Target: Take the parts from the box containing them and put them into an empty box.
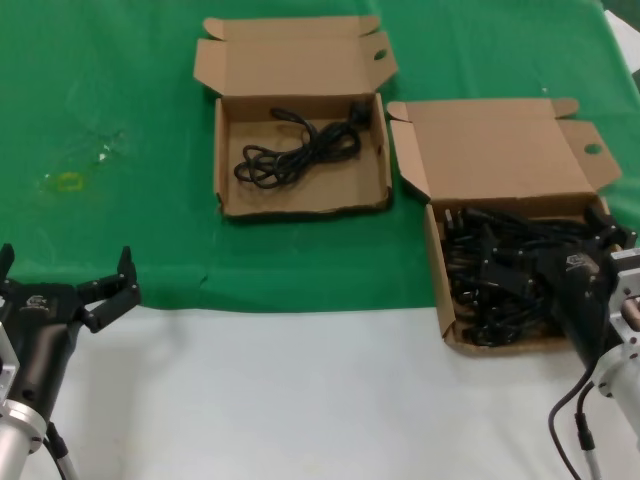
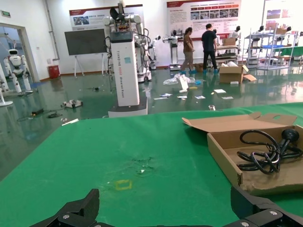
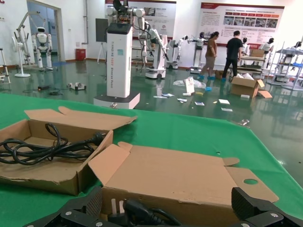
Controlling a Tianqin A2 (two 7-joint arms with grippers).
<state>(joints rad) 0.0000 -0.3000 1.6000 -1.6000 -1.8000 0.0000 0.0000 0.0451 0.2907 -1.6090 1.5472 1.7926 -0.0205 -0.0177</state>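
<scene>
I am watching the right claw [image 1: 608, 232] hanging low over the near right box [image 1: 437, 255], the straight-rimmed tray with the tall lid panel [image 1: 500, 150] and the ear flap with a round hole [image 1: 594, 150]. This box is sitting at the right of the green cloth [image 1: 120, 120], its front edge reaching onto the white table [image 1: 300, 400]. It is holding a tangled heap of black power cords [image 1: 500, 270] with chunky plugs. The claw's fingers are standing wide apart, gripping nothing; in the right wrist view the two fingertips [image 3: 255, 205] are framing the box's lid and a plug [image 3: 135, 210] just below.

The second box [image 1: 225, 160] is lying farther back and to the left, well apart from the claw but close beside the first box. One looped cord [image 1: 300, 145] is already resting inside it, its plug toward the back right corner.

My left claw [image 1: 118, 278] is hovering at the near left, over the seam between cloth and table, well away from both boxes. Its fingers are also spread open and holding nothing. From the left wrist view I am seeing the second box [image 2: 222, 153] with its one cord [image 2: 267, 153], and a small yellow mark [image 2: 123, 185] on the cloth.
</scene>
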